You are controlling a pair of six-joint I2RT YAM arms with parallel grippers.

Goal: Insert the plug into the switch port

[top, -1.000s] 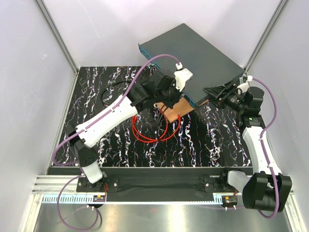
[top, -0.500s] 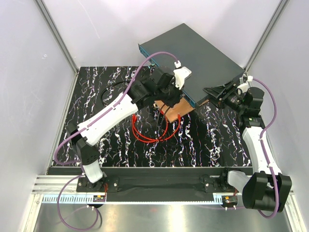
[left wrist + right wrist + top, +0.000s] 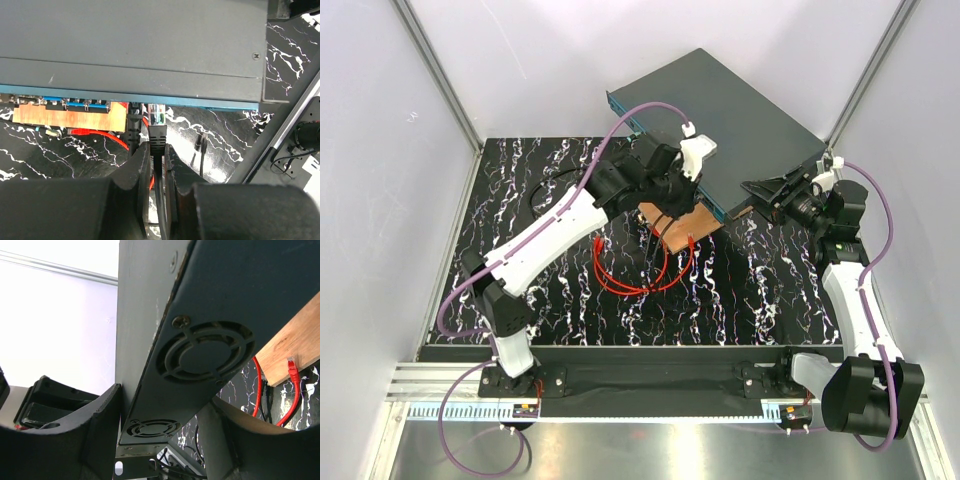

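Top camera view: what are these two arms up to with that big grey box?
The left gripper is shut on a black cable, with its clear connector at the teal front of the switch. I can't tell if it's seated. The right gripper clamps the switch's vented end, seemingly steadying it. The red cable lies loose on the table, with one end on the wooden board.
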